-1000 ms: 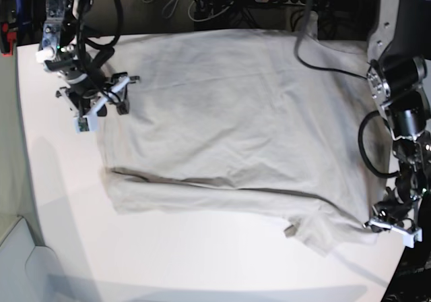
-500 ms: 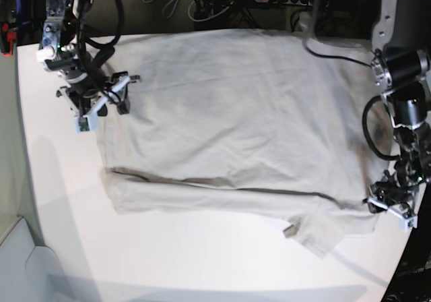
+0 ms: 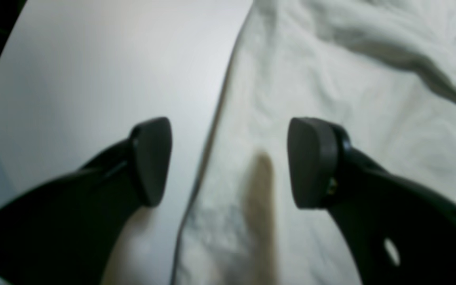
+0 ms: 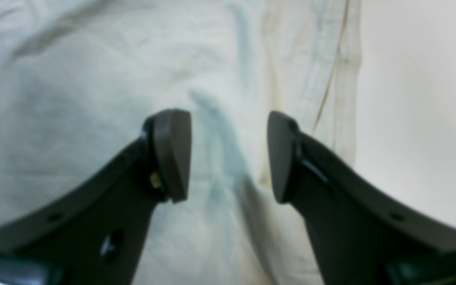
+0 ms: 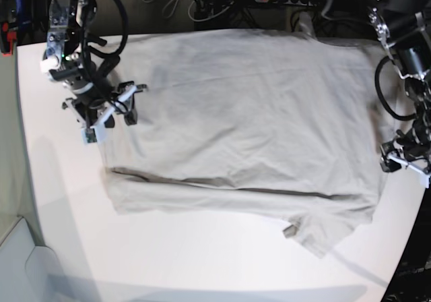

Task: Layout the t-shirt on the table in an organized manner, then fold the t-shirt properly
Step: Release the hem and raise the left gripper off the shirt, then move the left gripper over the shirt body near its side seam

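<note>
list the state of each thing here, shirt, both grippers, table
t-shirt: spread flat on the table, lightly wrinkled, one long crease line along the near side, a sleeve sticking out at the near edge
left gripper: jaws open, straddling the shirt's edge, holding nothing
right gripper: jaws open, over the cloth near its hem, holding nothing
table: white, bare in front of the shirt

Left end effector (image 3: 228, 162) with jaws wide apart; right end effector (image 4: 229, 154) likewise parted, empty
</note>
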Available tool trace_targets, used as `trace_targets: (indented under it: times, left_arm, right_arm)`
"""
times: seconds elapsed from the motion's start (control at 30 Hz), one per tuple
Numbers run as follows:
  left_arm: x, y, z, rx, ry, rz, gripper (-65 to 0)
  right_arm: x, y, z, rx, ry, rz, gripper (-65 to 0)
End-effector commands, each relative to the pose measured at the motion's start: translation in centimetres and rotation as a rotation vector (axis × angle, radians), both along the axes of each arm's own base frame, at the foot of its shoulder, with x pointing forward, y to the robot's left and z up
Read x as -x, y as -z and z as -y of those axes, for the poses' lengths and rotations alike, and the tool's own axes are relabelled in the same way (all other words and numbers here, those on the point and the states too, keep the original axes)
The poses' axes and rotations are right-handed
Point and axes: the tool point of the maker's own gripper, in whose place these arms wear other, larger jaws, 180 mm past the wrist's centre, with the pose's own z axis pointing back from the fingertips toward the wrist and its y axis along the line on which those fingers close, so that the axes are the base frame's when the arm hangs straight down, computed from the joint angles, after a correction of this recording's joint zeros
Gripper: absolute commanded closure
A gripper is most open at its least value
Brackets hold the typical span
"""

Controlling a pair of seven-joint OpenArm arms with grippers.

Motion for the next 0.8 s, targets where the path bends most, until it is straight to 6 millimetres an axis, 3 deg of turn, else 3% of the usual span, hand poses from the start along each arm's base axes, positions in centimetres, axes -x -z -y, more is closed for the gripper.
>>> trace_targets:
  times: [0.0,0.1,0.3,0.37,0.43,0.6,0.73,0.77]
  left_arm:
    - [-0.5,-2.3,0.0,-0.008,0.015,0.061,-44.6]
    - [2.3,-1.9,1.3,0.000,0.042,0.036,-37.0]
    - [6.9,-1.3,3.9,0.013,0.053,0.006,-1.1]
    - [8.4,-1.3,3.1,0.015,0.011,-0.006,0.0]
    - [9.9,-1.5,1.6,0.012,-0.045,-0.002,-3.8]
    - [12.1,-2.5,-2.1,-0.001,-0.166,0.022,-5.7]
    - [13.3,-2.4,-3.1,-0.005,-0.202,0.015,-6.6]
    - [13.3,-2.4,-3.1,-0.005,-0.202,0.015,-9.6]
  right_arm:
    - [-0.8,-1.2,0.1,-0.001,-0.004,0.049,-31.2]
    - [-1.0,-1.0,0.2,-0.003,-0.002,0.045,-31.1]
    - [-1.2,0.8,0.5,-0.012,0.009,-0.003,-31.0]
    - [-1.2,1.2,0.5,-0.014,0.012,-0.013,-31.0]
    - [-1.2,1.2,0.5,-0.014,0.012,-0.015,-31.0]
    - [-1.2,1.3,0.5,-0.014,0.012,-0.016,-31.3]
    - [-1.1,1.3,0.5,-0.016,0.013,-0.018,-31.3]
    - [-1.1,1.4,0.4,-0.017,0.011,-0.019,-31.3]
